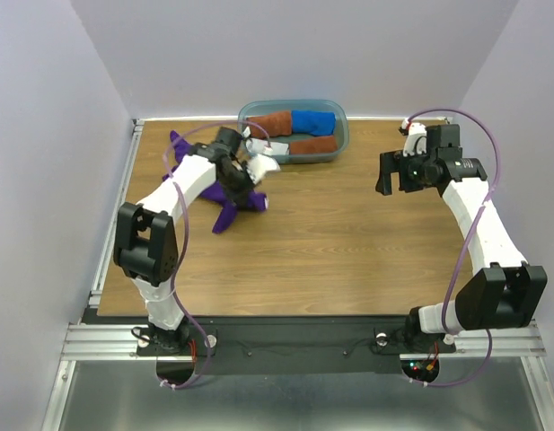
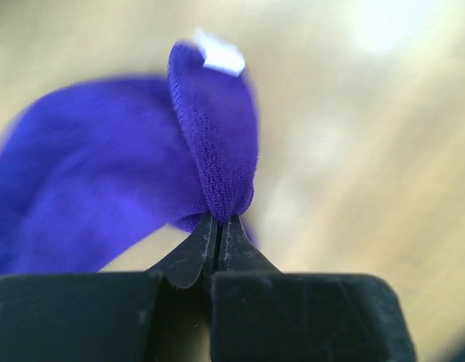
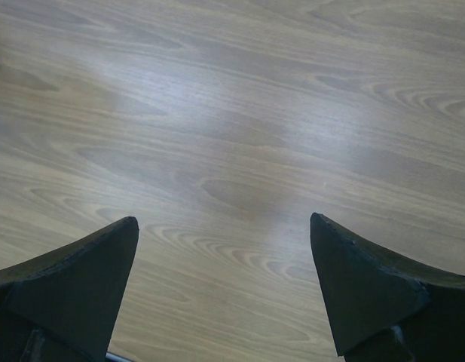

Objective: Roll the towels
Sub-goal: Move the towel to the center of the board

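Note:
The deep purple towel (image 1: 230, 208) lies crumpled on the wooden table at the back left, partly under my left arm. My left gripper (image 1: 250, 180) is shut on a fold of it. In the left wrist view the fingertips (image 2: 219, 220) pinch a raised purple fold (image 2: 213, 143), and the white corner tag (image 2: 220, 56) sits at its top. My right gripper (image 1: 395, 184) is open and empty, hovering over bare wood at the right; its fingers (image 3: 81, 279) stand wide apart. Rust-brown towels (image 1: 275, 123) and a bright blue towel (image 1: 312, 121) lie in the tub.
The teal-grey plastic tub (image 1: 341, 135) stands at the back centre, just right of my left gripper. The table (image 1: 348, 251) has a metal rail along its left edge (image 1: 115, 224). White walls close in the back and sides.

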Controlling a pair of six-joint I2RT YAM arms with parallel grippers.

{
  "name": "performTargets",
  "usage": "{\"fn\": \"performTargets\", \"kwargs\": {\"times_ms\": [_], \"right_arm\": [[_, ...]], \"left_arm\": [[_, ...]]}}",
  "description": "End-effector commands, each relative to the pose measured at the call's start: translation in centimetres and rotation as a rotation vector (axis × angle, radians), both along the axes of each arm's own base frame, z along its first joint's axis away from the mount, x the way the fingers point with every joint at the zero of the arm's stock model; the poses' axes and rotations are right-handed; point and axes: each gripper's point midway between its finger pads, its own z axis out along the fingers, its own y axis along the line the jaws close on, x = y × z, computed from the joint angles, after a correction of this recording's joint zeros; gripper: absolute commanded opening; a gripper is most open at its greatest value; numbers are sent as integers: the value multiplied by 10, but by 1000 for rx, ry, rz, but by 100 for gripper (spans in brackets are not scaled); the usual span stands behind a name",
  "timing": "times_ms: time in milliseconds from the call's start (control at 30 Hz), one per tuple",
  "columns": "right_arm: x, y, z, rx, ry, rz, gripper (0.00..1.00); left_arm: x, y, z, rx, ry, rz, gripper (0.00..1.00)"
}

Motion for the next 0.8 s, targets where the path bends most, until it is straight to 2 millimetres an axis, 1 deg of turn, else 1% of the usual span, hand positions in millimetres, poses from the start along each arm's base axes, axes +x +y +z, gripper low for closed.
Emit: {"fn": "performTargets", "kwargs": {"times_ms": [0,33,100,133,167,200,233,333,367,400,433,500,533,567,600,633,667,733,767], "right_arm": [[-10,7,17,33,-20,42,100],[-11,10,14,43,-12,59,100],[-14,11,9,51,11,69,100],[-15,15,6,60,21,90,100],[-16,15,4,64,33,94,100],[-17,17,1,71,46,99,100],[-17,18,-2,78,57,112,99],[-19,22,-5,90,73,130,99],[-19,23,-6,91,76,136,99],[-19,23,-7,98,79,139,99],[-20,25,-8,103,82,147,99],[-21,27,-9,114,88,156,99],[-21,28,-10,118,93,159,99],[-22,29,-11,122,96,162,99],[-23,29,-12,123,97,166,99],[-24,29,-12,124,99,164,99],[-24,29,-13,126,100,168,99],[-26,30,-15,128,107,168,99],[-26,30,-16,129,109,171,99]], "left_arm": [[-82,-46,6,-89,182,-207,0],[-109,-61,3,-81,227,-290,0],[-131,-69,0,-72,247,-367,0],[-153,-70,-10,-58,288,-427,0],[-160,-66,-15,-48,297,-441,0],[-164,-62,-15,-43,289,-447,0],[-169,-50,-28,1,297,-441,0],[-166,-19,-39,76,244,-419,0],[-159,3,-52,127,231,-371,0],[-154,12,-52,142,193,-374,0],[-152,33,-60,190,194,-338,0],[-145,51,-66,244,174,-318,7],[-143,58,-67,257,170,-299,12],[-142,63,-65,273,166,-303,27],[-139,65,-59,269,150,-291,35],[-137,64,-54,266,139,-295,41],[-136,57,-41,238,128,-312,54],[-134,45,-24,195,100,-329,57],[-136,31,-14,173,86,-364,57]]}}
